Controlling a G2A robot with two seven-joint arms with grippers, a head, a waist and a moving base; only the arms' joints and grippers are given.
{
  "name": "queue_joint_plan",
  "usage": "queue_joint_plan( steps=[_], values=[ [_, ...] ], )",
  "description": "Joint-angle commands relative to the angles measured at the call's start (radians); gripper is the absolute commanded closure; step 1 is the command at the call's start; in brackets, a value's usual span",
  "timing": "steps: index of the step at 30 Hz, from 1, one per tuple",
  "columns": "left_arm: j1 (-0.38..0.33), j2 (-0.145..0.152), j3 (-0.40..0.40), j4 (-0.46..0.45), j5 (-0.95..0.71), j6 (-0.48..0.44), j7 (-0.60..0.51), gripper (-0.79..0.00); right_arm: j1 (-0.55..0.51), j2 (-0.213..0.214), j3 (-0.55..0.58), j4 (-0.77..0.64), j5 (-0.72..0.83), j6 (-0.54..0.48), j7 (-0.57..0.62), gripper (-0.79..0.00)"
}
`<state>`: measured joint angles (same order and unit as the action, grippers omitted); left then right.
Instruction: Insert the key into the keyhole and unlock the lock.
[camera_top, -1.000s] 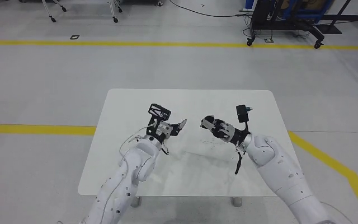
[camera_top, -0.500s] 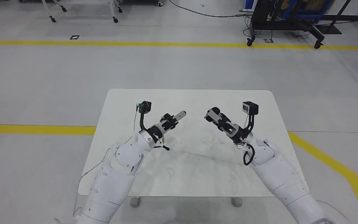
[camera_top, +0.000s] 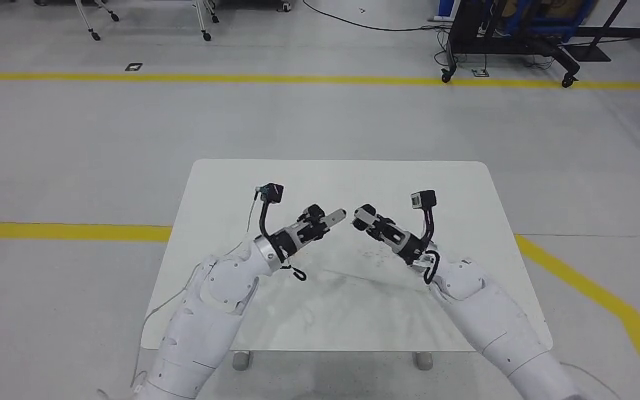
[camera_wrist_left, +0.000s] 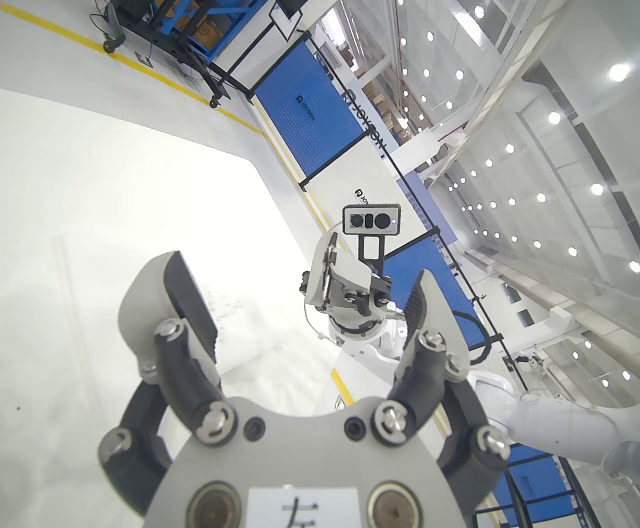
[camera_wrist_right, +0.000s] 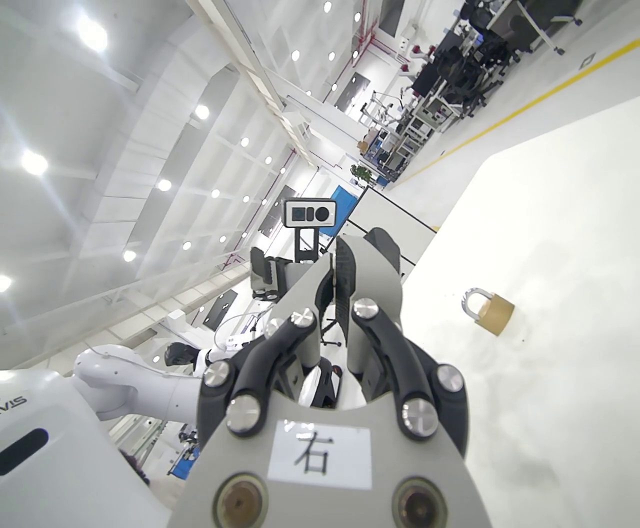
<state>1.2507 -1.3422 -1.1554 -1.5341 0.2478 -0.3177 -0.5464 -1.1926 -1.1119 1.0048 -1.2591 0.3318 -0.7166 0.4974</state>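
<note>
My left tool (camera_wrist_left: 297, 275) hung open, empty; my right tool (camera_wrist_right: 336, 256) was pinched shut on the key. The padlock (camera_wrist_right: 492, 312) lay on the bench (camera_wrist_right: 550, 200) nearby. I judged passing the key to my left tool came next.

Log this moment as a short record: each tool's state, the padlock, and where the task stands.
Left tool: open, holding nothing
Right tool: shut
Arms: both raised above the table, tips turned toward each other
Padlock: brass body, silver shackle, lying on the table, touched by neither tool
Task stage: lock not yet handled
</note>
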Motion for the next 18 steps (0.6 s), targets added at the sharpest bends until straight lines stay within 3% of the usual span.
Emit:
queue_joint_plan(
  steps=[1, 4, 6, 8, 18],
  values=[
    [-0.004, 0.001, 0.005, 0.004, 0.002, -0.006, -0.008, -0.4, 0.0, 0.001, 0.007, -0.004, -0.004, 0.012, 0.011, 0.0],
    [-0.009, 0.002, 0.01, 0.011, 0.005, -0.001, -0.006, -0.342, -0.002, 0.0, 0.014, -0.016, -0.004, 0.023, 0.018, 0.0],
    [-0.011, 0.002, 0.012, 0.014, 0.004, 0.001, -0.005, -0.256, -0.002, -0.002, 0.012, -0.026, -0.005, 0.037, 0.026, 0.0],
    [-0.013, 0.003, 0.015, 0.015, 0.003, 0.0, -0.006, -0.234, -0.002, -0.004, 0.006, -0.033, 0.003, 0.053, 0.039, 0.0],
    [-0.034, 0.005, 0.034, 0.037, -0.003, 0.016, -0.02, -0.219, 0.02, -0.019, -0.007, -0.015, -0.004, 0.084, 0.042, 0.0]
  ],
)
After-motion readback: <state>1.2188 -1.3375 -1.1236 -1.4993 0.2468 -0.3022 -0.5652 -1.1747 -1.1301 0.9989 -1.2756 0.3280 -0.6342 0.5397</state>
